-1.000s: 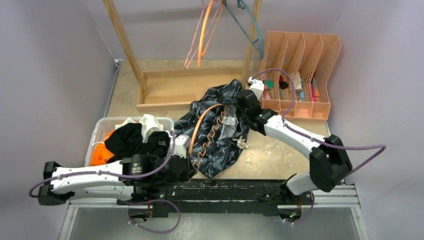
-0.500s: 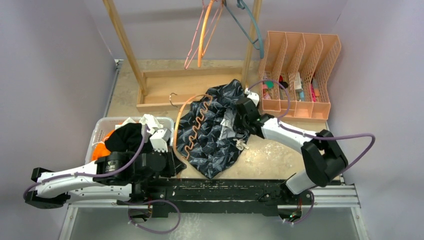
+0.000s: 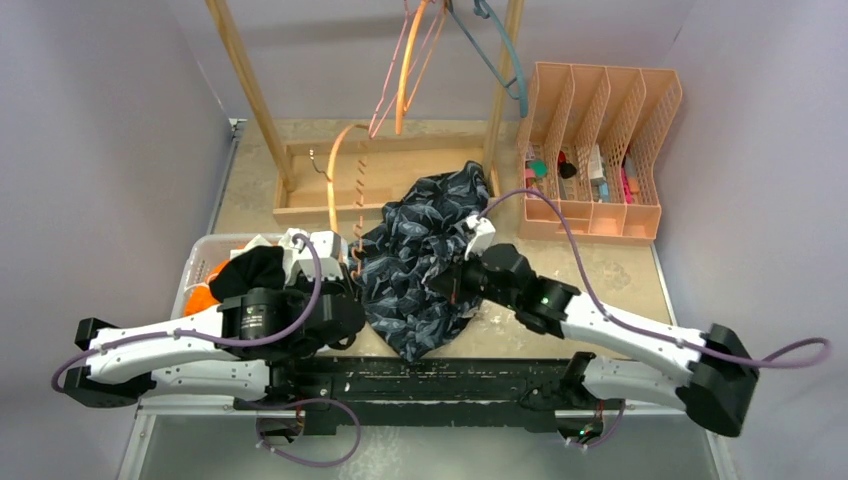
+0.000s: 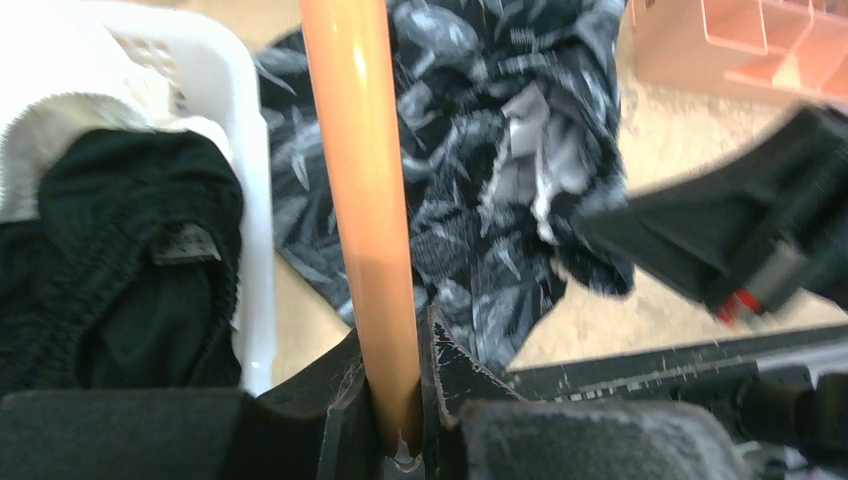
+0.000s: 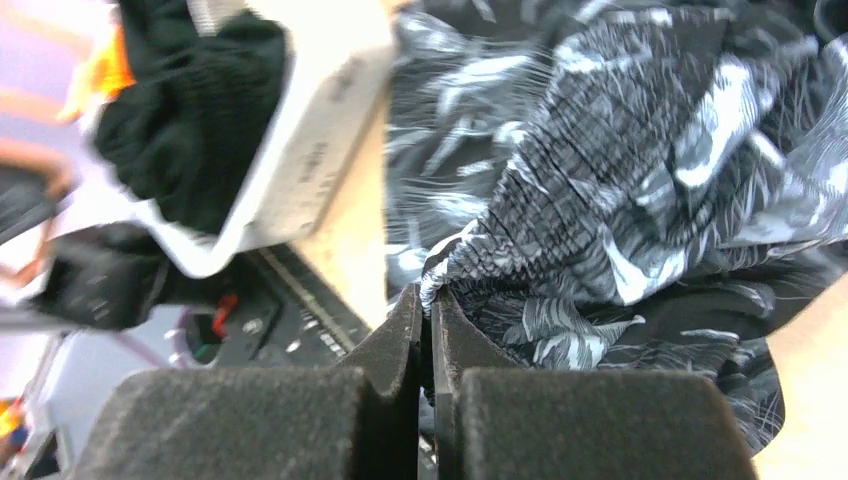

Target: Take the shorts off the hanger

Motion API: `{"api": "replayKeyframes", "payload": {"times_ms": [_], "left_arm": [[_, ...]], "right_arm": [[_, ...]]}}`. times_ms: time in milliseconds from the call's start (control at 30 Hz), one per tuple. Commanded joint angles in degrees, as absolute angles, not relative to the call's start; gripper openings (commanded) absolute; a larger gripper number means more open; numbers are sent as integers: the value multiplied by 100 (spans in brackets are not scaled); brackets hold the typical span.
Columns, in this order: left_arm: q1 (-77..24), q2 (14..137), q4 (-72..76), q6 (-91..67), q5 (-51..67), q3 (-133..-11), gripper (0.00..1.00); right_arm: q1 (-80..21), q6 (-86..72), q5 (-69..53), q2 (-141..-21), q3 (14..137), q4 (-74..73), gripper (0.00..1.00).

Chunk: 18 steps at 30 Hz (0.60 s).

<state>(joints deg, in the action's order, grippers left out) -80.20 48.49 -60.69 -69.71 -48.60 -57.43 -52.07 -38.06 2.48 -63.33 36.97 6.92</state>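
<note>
— What's the left gripper (image 4: 397,405) got?
— Its jaws pinch the orange hanger (image 4: 365,180), which rises straight out from between them.
— And the right gripper (image 5: 428,315)?
— Jaws nipped on the waistband of the camo shorts (image 5: 620,180), bunched just beyond its tips.

The left arm (image 3: 170,342) and the right arm (image 3: 620,322) have white shells with black round joints. A thin purple cable (image 3: 522,192) runs along each one in loose loops. The fingers (image 5: 390,370) of the right end effector (image 5: 428,320) are matte black.
</note>
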Motion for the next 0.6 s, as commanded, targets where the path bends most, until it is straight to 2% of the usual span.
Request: {"api": "replayKeyframes", "payload": {"times_ms": [0,167,367,567], "left_arm": [[-8013,4913,-6452,-7283,-6280,-6224,0],[-8008,5048,-6361,-7166,-6423,-6213,0],[-8005,5327,-6339,-7121,-6537,-6223,0],[-7975,5326,-6086,-6921,-6524,-6165,0]], "right_arm": [[-5529,-3253,269,-5141,3946,1049,0],[-5535,-2620,275,-4011,4601,914,0],[-5537,-2484,794,-3867,4903,340,0],[-5536,-2285,-369,-4037,4832,915,0]]}}
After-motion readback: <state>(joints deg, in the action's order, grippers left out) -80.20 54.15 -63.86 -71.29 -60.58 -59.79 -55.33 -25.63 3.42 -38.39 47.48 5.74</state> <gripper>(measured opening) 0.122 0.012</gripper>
